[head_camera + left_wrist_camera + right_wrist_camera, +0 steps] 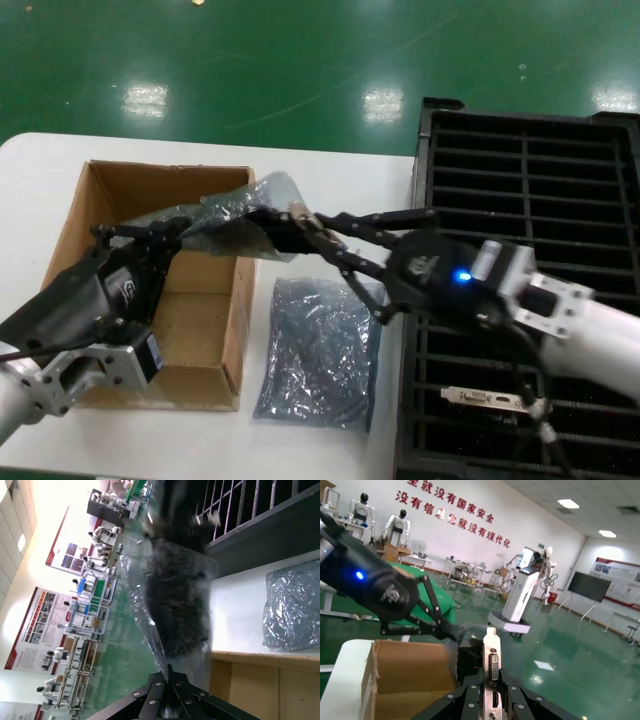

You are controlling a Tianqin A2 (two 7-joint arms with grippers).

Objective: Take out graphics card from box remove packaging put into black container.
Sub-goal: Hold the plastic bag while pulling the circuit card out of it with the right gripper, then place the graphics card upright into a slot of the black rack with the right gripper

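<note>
I see: left gripper (180, 232) pinching packaging (225, 215) over box (150, 290) | right gripper (305, 232) clamping graphics card (491, 665) bracket | card lengthwise between grippers, pull toward black container (520, 180)

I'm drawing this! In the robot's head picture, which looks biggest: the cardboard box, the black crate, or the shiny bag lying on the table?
1. black container, though cut off by the picture's edge
2. box
3. empty bag on the table
</note>
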